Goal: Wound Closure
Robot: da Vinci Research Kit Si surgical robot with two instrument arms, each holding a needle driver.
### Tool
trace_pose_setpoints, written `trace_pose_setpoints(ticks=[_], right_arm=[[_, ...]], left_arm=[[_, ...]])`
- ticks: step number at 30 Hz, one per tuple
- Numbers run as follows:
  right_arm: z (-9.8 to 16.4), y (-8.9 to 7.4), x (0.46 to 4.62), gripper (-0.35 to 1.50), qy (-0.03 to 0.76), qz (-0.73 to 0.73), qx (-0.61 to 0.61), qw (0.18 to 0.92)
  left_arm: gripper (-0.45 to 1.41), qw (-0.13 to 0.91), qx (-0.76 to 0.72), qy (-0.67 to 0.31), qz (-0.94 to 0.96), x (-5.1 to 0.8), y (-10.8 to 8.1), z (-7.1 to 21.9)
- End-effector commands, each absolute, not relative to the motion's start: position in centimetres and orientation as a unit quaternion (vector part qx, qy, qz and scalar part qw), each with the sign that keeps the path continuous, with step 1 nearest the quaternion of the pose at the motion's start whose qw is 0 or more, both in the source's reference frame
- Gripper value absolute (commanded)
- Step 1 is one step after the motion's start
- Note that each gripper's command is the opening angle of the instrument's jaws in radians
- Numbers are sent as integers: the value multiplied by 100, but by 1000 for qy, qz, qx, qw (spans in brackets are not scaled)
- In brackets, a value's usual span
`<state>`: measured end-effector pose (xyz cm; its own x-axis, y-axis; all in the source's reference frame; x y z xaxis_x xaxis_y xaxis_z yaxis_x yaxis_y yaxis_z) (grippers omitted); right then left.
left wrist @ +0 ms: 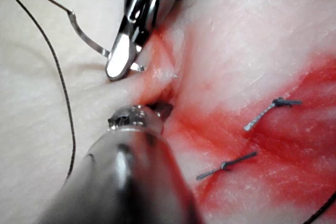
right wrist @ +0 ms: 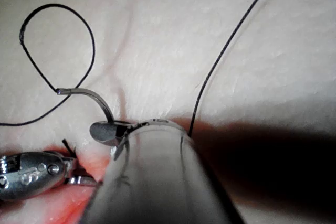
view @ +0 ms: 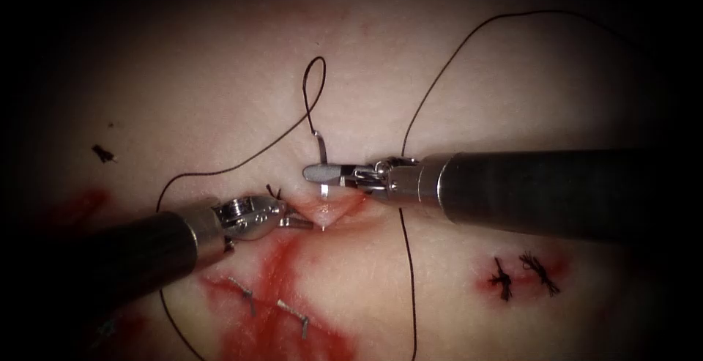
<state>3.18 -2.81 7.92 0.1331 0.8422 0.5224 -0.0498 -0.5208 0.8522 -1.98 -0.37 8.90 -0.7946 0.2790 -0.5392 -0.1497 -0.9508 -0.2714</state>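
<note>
Evidently the needle (view: 319,149) was gripped near its middle by the right tool (view: 316,173), above the cut (view: 326,213); the left tool (view: 296,222) clenched tissue (view: 512,90). Slippage from such a grip was judged likely.

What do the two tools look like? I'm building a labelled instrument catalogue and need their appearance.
The left arm's tool has a dark cylindrical shaft ending in a shiny silver metal collar and a polished, rounded wrist with small rivets, tipped by short jaws. The right arm's tool has a matching dark shaft, silver collar, jointed metal wrist and blunt, rounded silver jaws. I see no cables or printed markings.
</note>
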Motion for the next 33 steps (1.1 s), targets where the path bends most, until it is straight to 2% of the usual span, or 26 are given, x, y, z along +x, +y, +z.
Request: trace_pose_setpoints(ticks=[1,8,12,15,17,20,21,22,23,25,26,28,33], right_arm=[[794,-293,323,-35,300,583,659,369],[788,-298,327,-35,290,580,684,333],[785,-289,329,-35,290,585,678,338],[786,-264,332,-35,315,601,655,334],[786,-240,333,-35,379,605,604,354],[787,-221,334,79,468,599,541,359],[789,-216,334,99,490,597,520,364],[789,-216,334,99,490,597,520,364],[795,-204,335,126,523,593,476,384],[798,-199,335,133,533,592,461,390],[807,-183,333,145,554,591,421,408],[810,-176,331,145,562,589,404,416],[832,-123,307,148,601,557,291,493]], left_arm=[[29,114,-300,-108,941,-204,-36,897],[29,114,-299,-108,941,-205,-35,897],[29,114,-298,-108,941,-205,-36,897],[27,114,-298,-108,941,-205,-36,897],[27,114,-298,-108,941,-205,-37,897],[27,114,-298,-108,941,-205,-36,897],[27,114,-298,-108,942,-205,-36,897],[27,114,-298,-108,942,-205,-36,897],[27,114,-298,-107,942,-205,-37,898],[27,114,-298,-107,942,-205,-37,898],[27,114,-298,-107,942,-205,-38,898],[27,114,-298,-107,942,-205,-38,898],[27,114,-298,-107,942,-204,-38,898]])
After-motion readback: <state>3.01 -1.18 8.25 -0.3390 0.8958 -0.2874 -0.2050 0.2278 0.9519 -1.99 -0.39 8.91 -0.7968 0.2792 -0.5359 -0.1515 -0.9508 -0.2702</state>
